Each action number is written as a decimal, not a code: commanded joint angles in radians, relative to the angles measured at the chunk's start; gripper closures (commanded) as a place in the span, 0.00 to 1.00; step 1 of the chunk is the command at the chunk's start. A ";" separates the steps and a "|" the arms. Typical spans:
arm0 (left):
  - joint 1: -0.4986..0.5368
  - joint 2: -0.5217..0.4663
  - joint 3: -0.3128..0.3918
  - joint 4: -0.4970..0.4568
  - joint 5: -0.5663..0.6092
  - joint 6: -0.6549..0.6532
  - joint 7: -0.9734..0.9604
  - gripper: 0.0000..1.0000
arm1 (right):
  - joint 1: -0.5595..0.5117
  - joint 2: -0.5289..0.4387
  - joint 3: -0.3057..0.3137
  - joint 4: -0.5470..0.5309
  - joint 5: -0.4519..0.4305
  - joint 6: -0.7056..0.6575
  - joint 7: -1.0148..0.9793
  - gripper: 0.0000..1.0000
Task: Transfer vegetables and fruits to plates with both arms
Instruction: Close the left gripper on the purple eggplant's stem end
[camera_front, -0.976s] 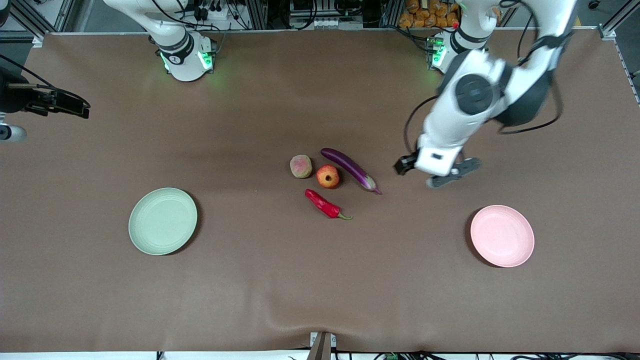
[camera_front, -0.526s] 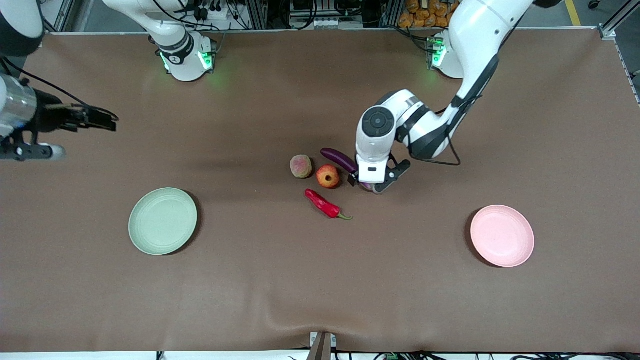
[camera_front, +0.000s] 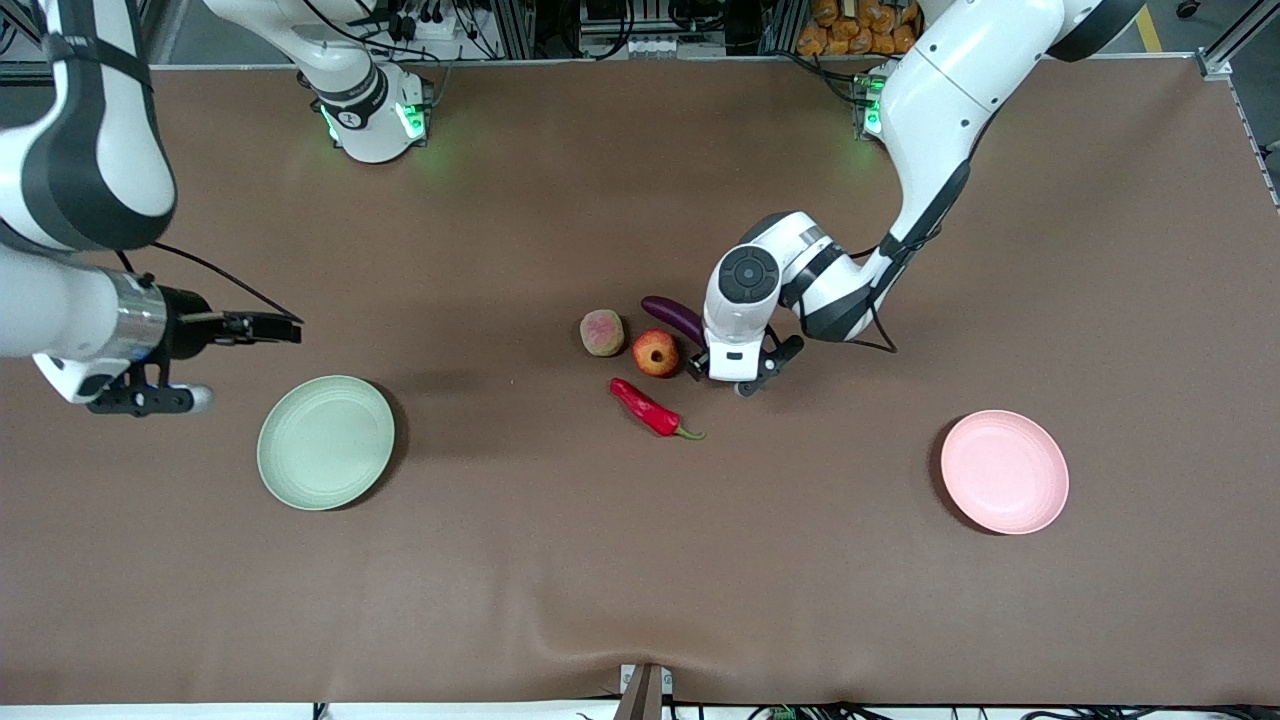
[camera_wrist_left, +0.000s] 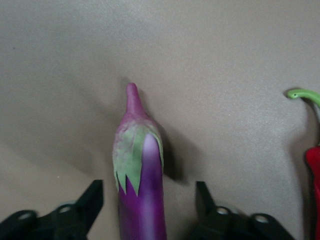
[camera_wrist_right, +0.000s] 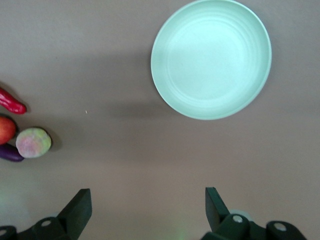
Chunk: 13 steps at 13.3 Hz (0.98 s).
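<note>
now eggplant (camera_wrist_left: 140, 192) between left end effector (camera_wrist_left: 148, 210) fingers, gaps either side; right end effector (camera_wrist_right: 148, 212) wide, above table.

robot lab, aluminium framing (camera_front: 1225, 40), cables (camera_front: 420, 20)

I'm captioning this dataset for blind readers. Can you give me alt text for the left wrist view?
The left hand straddles a purple eggplant lying on the brown table, one black finger on each side, not touching it. The eggplant's stem end points away from the camera; a red chili's green stem shows at the edge.
</note>
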 joint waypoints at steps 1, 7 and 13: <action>-0.004 0.015 0.001 0.015 0.035 0.005 -0.026 0.81 | 0.025 0.033 -0.003 0.011 0.024 0.050 0.005 0.00; 0.036 -0.097 0.001 0.016 0.058 -0.086 0.039 1.00 | 0.053 0.113 -0.003 0.011 0.125 0.159 0.014 0.00; 0.224 -0.296 -0.007 0.019 -0.019 -0.278 0.453 1.00 | 0.152 0.165 -0.003 0.012 0.191 0.271 0.030 0.00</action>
